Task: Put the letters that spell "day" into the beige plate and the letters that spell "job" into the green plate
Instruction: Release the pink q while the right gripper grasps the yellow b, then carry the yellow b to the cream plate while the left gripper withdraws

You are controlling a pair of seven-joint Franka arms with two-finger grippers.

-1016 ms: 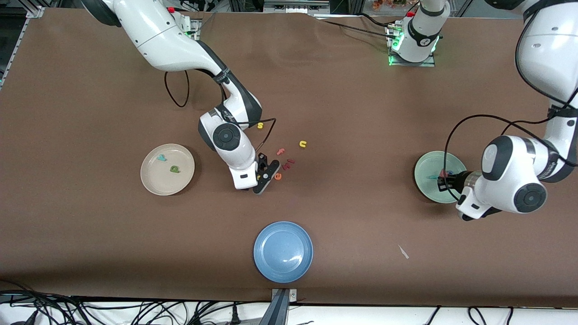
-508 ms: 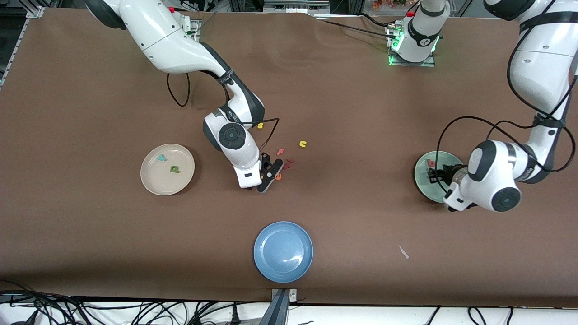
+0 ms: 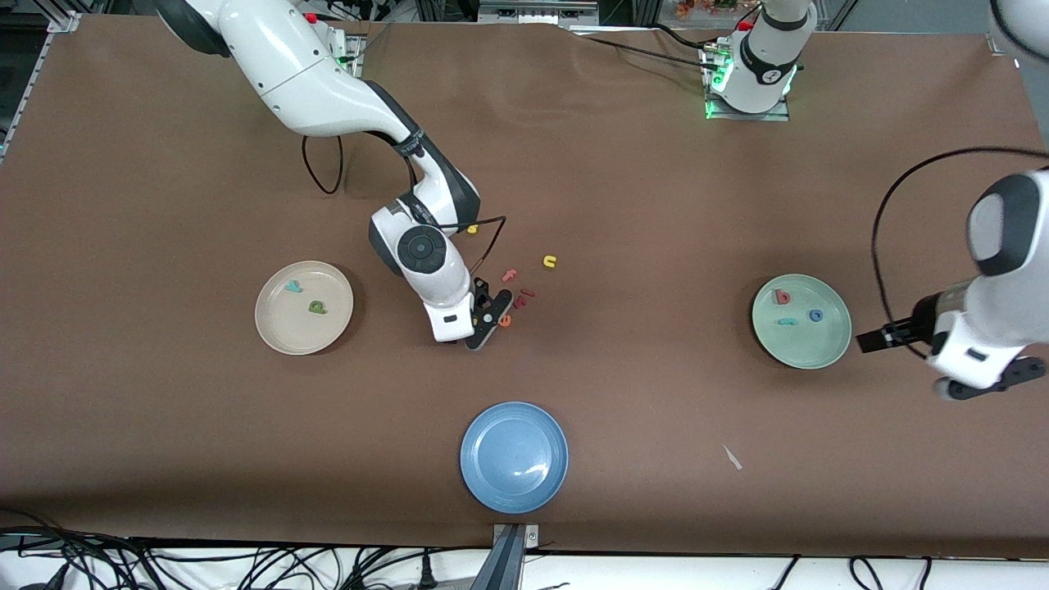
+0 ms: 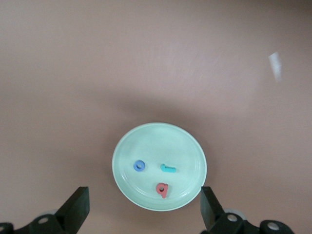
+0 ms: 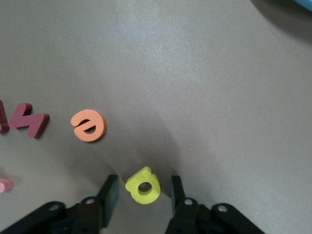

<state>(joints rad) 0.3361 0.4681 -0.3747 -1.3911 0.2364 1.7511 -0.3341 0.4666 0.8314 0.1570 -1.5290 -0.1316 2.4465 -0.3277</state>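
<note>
1. Blue plate (image 3: 514,457): on the tabletop (image 3: 656,205), nearest the front camera.
2. Left gripper (image 3: 870,340): in the air at the left arm's end of the tabletop, just beside the green plate (image 3: 801,347). Jaws wide open, holding nothing; in the left wrist view its fingers (image 4: 77,208) stand either side of the plate (image 4: 195,146).
3. Green plate: holds the teal j (image 3: 787,321), blue o (image 3: 816,315) and red b (image 3: 782,297), all lying flat and apart from each other. The same three show in the left wrist view: j (image 4: 168,168), o (image 4: 140,166), b (image 4: 162,189).
4. Right gripper (image 3: 485,321): low over the tabletop near its middle. Jaws part open, one finger on each side of the yellow a (image 5: 143,185); contact with the letter cannot be told.
5. Orange e (image 3: 505,321): flat on the tabletop just beside the right gripper.
6. Beige plate (image 3: 283,336): toward the right arm's end. It holds the green d (image 3: 316,307) and the teal y (image 3: 292,286), apart from each other.
7. Dark red pieces (image 3: 521,299), salmon f (image 3: 508,274) and a yellow n (image 3: 549,262): loose on the tabletop, farther from the front camera than the e.
</note>
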